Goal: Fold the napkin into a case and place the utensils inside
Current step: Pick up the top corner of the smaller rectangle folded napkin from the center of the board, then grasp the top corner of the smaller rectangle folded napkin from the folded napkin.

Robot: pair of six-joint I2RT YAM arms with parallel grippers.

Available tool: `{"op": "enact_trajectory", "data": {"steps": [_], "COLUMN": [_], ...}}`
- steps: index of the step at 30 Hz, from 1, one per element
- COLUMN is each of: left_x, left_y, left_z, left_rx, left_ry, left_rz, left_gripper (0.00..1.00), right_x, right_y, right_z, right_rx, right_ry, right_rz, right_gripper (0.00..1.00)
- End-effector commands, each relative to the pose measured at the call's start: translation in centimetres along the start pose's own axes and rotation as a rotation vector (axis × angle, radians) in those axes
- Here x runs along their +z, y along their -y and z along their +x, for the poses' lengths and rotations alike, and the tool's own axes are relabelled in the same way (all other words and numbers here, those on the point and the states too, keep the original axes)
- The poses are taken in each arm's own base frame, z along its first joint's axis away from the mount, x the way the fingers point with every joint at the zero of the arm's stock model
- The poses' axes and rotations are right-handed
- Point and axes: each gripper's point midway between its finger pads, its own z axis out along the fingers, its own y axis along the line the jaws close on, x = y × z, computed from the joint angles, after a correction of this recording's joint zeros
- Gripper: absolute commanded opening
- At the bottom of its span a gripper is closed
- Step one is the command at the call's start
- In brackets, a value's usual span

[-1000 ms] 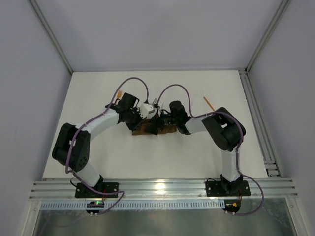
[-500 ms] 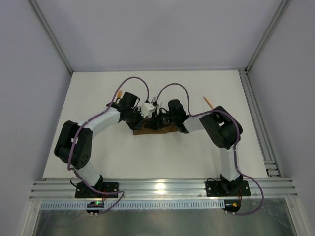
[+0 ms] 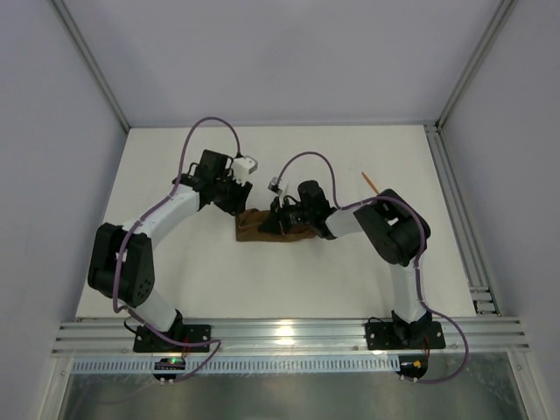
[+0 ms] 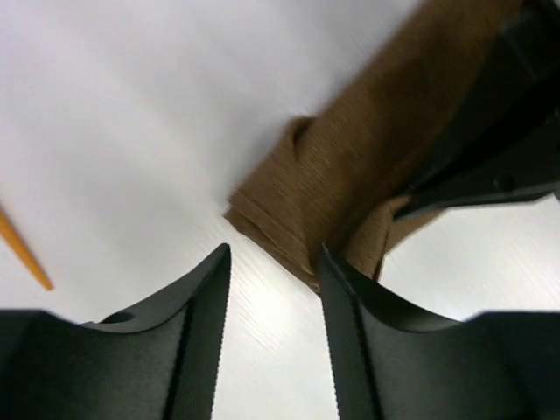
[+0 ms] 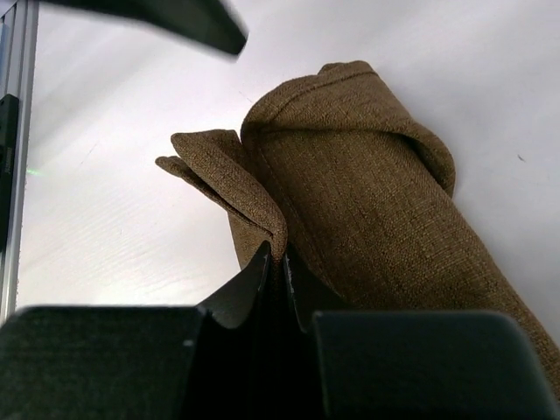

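The napkin point(image 3: 262, 227) lies mid-table, folded into a narrow brown case point(image 5: 367, 201). My right gripper point(image 5: 276, 255) is shut on a raised fold at the case's near end, also in the top view point(image 3: 278, 220). My left gripper point(image 4: 274, 254) is open with nothing between its fingers, just short of the layered end of the napkin point(image 4: 350, 166). From above, the left gripper point(image 3: 236, 203) stands at the case's upper left. One orange utensil point(image 3: 371, 183) lies on the table far right of the case. A thin orange utensil end point(image 4: 22, 249) shows in the left wrist view.
An aluminium rail point(image 3: 455, 210) runs along the table's right edge, and another rail point(image 3: 280, 334) crosses the front by the arm bases. Grey walls enclose the table on three sides. A dark finger of the left gripper point(image 5: 175, 22) crosses the top of the right wrist view.
My left gripper opened, let go of the napkin and drew back up and to the left. My right gripper closed on a fold of the napkin.
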Motion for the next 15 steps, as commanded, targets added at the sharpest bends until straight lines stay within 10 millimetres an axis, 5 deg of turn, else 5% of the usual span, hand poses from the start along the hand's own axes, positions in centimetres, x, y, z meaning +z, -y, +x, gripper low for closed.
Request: {"op": "enact_trajectory", "data": {"steps": [1,5,9,15], "left_x": [-1.2,1.7,3.8,4.9], "left_y": [-2.9,-3.1,-1.3,-1.6], "left_z": [-4.6,-3.1,-1.7,-1.2], "left_rx": [-0.062,-0.027,0.082,0.146], "left_ry": [0.124,0.027,-0.046,-0.077], "left_rz": [-0.166,-0.211,-0.237,-0.307], "left_gripper": [0.44,0.28,0.30,0.33], "right_x": [0.1,0.1,0.1,0.1], "right_y": [-0.1,0.0,-0.1,0.0], "right_z": [0.3,0.5,0.6,0.4], "right_rx": [-0.031,-0.024,-0.020,-0.018], "right_ry": [0.004,0.006,0.007,0.011], "right_rz": [0.002,0.011,0.011,0.017], "right_gripper": [0.11,0.10,0.10,0.10]}}
